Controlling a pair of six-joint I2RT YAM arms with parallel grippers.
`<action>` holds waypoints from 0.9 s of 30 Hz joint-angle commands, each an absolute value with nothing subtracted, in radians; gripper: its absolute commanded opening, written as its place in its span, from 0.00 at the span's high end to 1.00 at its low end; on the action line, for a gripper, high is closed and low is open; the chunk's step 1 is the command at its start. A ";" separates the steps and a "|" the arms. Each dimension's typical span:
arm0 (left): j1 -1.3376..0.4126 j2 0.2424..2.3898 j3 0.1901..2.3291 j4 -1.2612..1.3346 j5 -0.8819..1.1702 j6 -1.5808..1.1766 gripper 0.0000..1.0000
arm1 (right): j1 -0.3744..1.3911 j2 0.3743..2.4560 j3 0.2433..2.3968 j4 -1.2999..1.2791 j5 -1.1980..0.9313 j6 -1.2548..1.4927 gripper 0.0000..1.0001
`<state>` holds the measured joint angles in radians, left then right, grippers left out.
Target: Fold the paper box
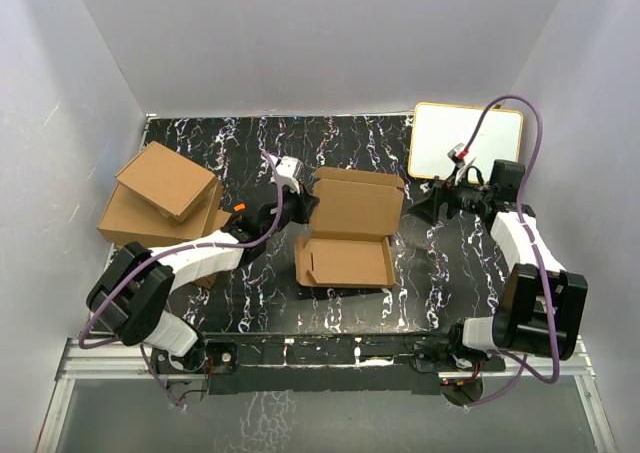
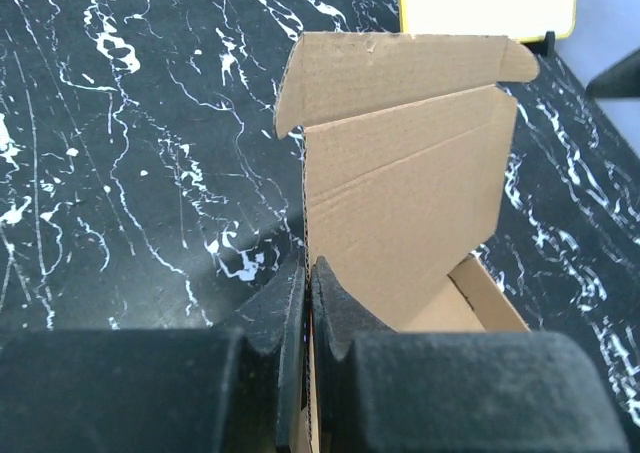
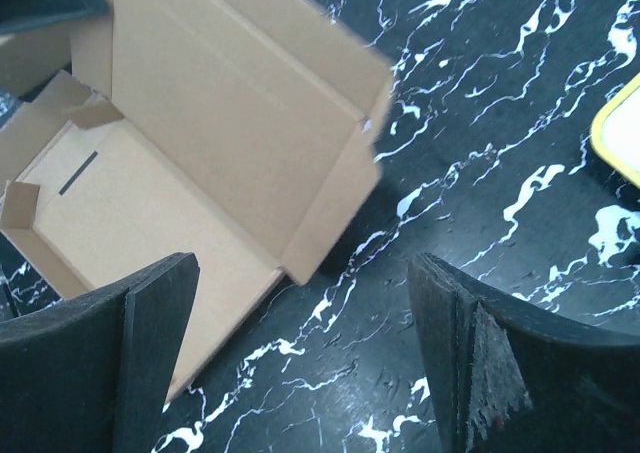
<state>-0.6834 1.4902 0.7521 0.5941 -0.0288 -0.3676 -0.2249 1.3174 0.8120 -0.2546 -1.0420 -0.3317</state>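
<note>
The paper box [image 1: 345, 235] sits open near the middle of the black, white-veined table [image 1: 440, 273]. Its shallow tray lies flat on the side nearer the arms, and its lid [image 2: 400, 203] is raised behind it, with the end flap at the lid's top sticking up and back. The left gripper [image 2: 308, 283] is pinched tight on the left edge of the box, about halfway up the lid, with the cardboard between its two pads. The right gripper [image 3: 300, 273] hangs just to the right of the box, its fingers spread wide, holding nothing and not touching the cardboard. A pile of finished brown boxes [image 1: 160, 198] stands at the table's left side, and a white board with a yellow rim [image 1: 470, 138] lies at the far right corner.
</note>
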 commanded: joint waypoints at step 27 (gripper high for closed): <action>-0.676 1.436 0.604 0.950 0.118 -0.141 1.00 | -0.184 1.513 0.687 0.242 -1.352 -0.092 0.30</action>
<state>-0.6823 1.4403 0.6018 0.8928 0.0875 -0.1345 -0.1875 1.4948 0.6788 0.1234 -1.3014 -0.1253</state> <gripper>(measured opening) 0.013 0.755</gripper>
